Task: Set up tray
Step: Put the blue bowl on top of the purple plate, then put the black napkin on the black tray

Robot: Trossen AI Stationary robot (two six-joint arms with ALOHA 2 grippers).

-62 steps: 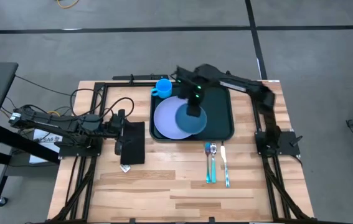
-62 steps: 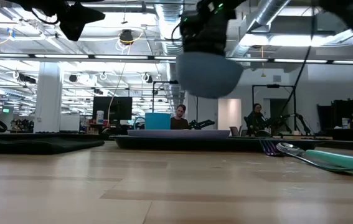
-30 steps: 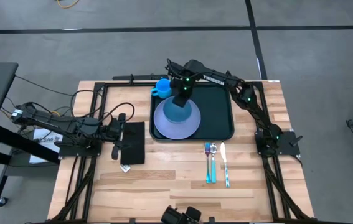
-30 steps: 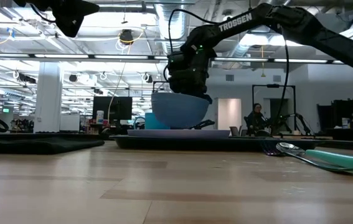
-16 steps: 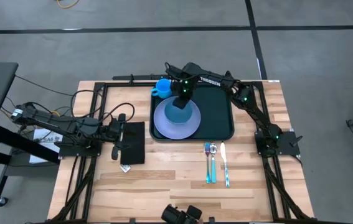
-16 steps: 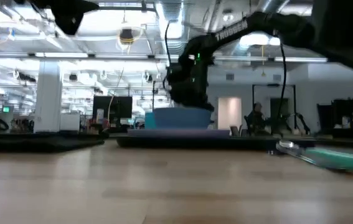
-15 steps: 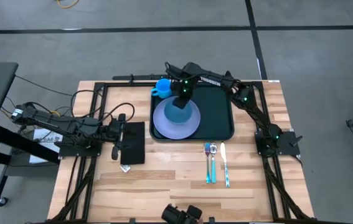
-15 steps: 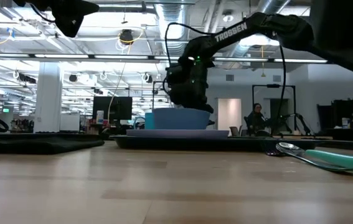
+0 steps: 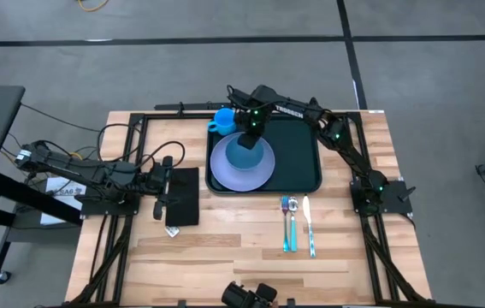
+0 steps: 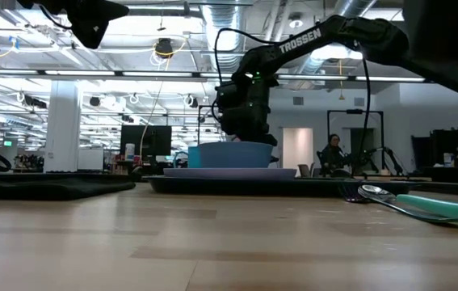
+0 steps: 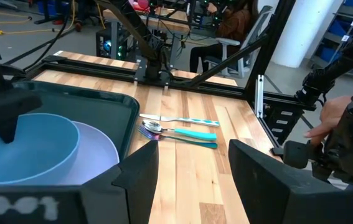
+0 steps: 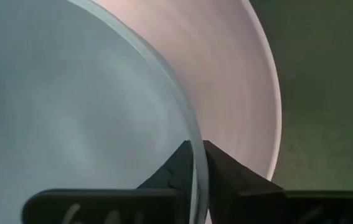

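1. You had the tray point(image 9: 298, 162) lying toward the far edge of the worktop point(image 9: 225, 248), right of its middle, with its rim flat on the wood.
2. On the tray's left half sat a pale lilac plate point(image 9: 259, 175), and on that plate a blue bowl point(image 9: 244, 157); a blue cup point(image 9: 224, 119) stood in the tray's far left corner, partly covered by the arm.
3. Your right gripper point(image 9: 251, 130) was over the bowl's far rim. In the right wrist view its two fingertips point(image 12: 179, 167) straddled the thin bowl wall with almost no gap, so the jaws were closed on the bowl rim, though that view was cut off low down and showed little else.
4. From the low view the bowl point(image 10: 230, 153) rested on the plate point(image 10: 229, 171), and the gripper's body hid the back of it.
5. Your left gripper point(image 9: 164, 182) waited near the left edge, beside a flat black rectangle point(image 9: 183, 198); its jaws stood about half open in the left wrist view.
6. A spoon, fork and knife point(image 9: 298, 224) lay on the bare wood between the tray and the near edge; which teal handle belonged to which was hard to tell.
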